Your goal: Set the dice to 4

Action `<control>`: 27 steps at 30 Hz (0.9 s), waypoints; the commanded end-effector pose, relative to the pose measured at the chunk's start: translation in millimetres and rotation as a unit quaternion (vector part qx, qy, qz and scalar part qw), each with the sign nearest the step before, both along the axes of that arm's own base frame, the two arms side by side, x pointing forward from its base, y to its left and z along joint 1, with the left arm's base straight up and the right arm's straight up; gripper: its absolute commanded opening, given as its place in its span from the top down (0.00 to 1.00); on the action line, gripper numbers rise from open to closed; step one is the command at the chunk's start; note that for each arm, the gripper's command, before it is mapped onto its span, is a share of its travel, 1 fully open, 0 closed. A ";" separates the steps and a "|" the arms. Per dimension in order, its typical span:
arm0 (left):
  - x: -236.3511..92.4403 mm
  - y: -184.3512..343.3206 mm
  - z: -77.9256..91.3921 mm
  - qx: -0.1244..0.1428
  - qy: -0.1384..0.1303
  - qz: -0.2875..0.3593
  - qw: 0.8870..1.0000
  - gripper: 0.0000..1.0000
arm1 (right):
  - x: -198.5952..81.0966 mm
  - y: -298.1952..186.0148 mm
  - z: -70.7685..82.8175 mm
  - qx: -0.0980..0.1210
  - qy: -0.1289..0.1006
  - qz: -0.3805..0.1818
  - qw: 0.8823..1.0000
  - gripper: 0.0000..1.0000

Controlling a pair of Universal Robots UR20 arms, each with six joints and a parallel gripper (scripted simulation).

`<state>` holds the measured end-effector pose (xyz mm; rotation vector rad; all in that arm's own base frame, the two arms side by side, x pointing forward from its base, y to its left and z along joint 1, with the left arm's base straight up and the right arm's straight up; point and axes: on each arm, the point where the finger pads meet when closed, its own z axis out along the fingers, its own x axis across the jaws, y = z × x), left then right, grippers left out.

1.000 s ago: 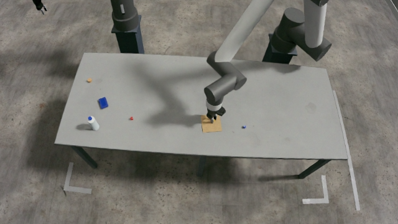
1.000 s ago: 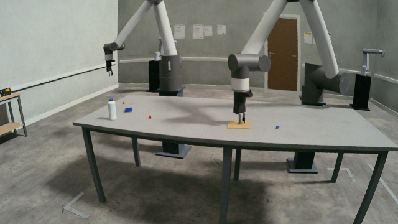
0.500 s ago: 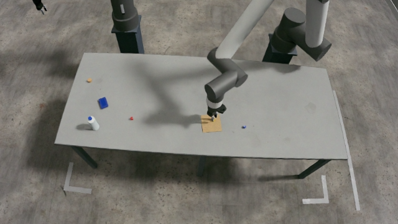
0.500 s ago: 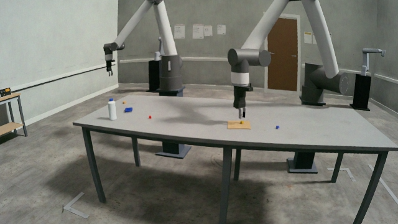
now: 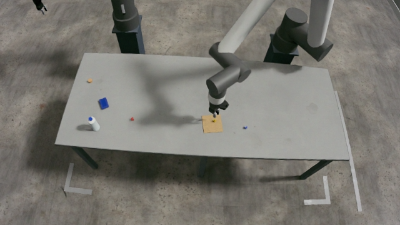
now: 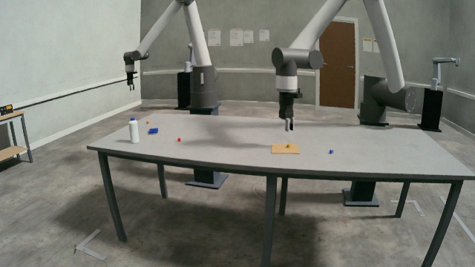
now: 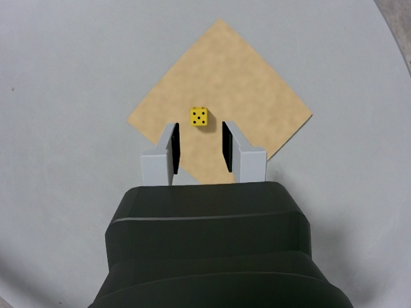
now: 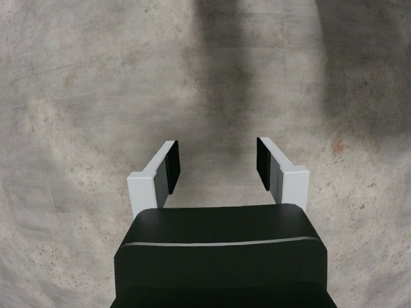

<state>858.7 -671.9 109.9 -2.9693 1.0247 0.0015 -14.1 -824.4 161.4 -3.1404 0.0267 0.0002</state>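
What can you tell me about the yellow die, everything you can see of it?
The yellow die is a small cube with slightly rounded edges and black pips, plastic by its look. Five pips show on top; a neighbouring face is too foreshortened to count. It sits flat and fully on the tan mat, off the mat's centre. Only the mat touches it: the left gripper hangs open above.

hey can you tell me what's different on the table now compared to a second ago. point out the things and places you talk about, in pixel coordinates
The left gripper (image 5: 215,115) (image 6: 289,124) (image 7: 200,137) has risen from the mat (image 5: 212,127) (image 6: 278,149) (image 7: 252,89), leaving the yellow die (image 5: 214,120) (image 6: 289,146) (image 7: 199,117) on it, free of the open fingers. The blue die (image 5: 245,127) (image 6: 331,151), red die (image 5: 132,119) (image 6: 179,139), bottle (image 5: 95,125) (image 6: 133,133) and right gripper (image 5: 44,11) (image 6: 131,87) (image 8: 218,155) look unmoved.
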 end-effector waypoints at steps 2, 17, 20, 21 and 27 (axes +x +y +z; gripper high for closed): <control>0.3 -0.4 3.7 0.000 0.000 0.000 1.000 0.00 | 0.1 -0.4 0.6 0.000 0.000 0.000 1.000 0.00; 0.3 -0.4 3.7 0.000 0.000 0.000 1.000 0.00 | 0.1 -0.4 0.6 0.000 0.000 0.000 1.000 0.00; 0.3 -0.4 3.7 0.000 0.000 0.000 1.000 0.00 | 0.1 -0.4 0.6 0.000 0.000 0.000 1.000 0.00; 0.3 -0.4 3.5 0.000 0.000 0.000 1.000 0.00 | 0.1 -0.4 0.6 0.000 0.000 0.000 1.000 0.00; 0.1 -0.1 -5.9 0.000 0.000 -0.001 1.000 0.00 | 0.1 -0.4 0.6 0.000 0.000 0.000 1.000 0.00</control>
